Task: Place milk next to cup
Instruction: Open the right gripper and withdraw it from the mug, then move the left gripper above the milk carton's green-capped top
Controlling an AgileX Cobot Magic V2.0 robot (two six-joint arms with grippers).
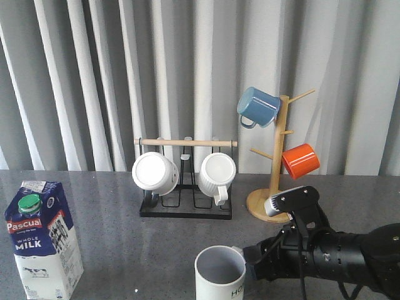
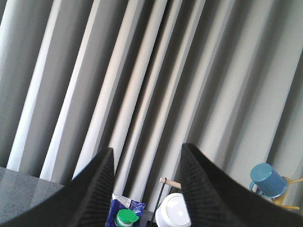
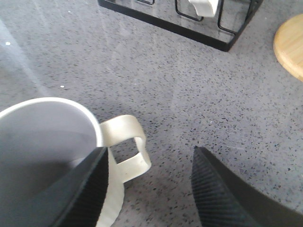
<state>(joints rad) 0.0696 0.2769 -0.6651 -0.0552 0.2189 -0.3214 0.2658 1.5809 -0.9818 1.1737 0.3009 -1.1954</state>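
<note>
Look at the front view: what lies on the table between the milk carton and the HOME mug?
Nothing: in the front view the grey tabletop is bare between the Pascual milk carton and the HOME mug. The black mug rack stands farther back.

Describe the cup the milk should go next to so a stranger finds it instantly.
Start at the black mug rack mid-table, then come straight toward the near edge. The cup stands upright there, alone, grey inside. The two white mugs lie sideways on the rack instead.
</note>
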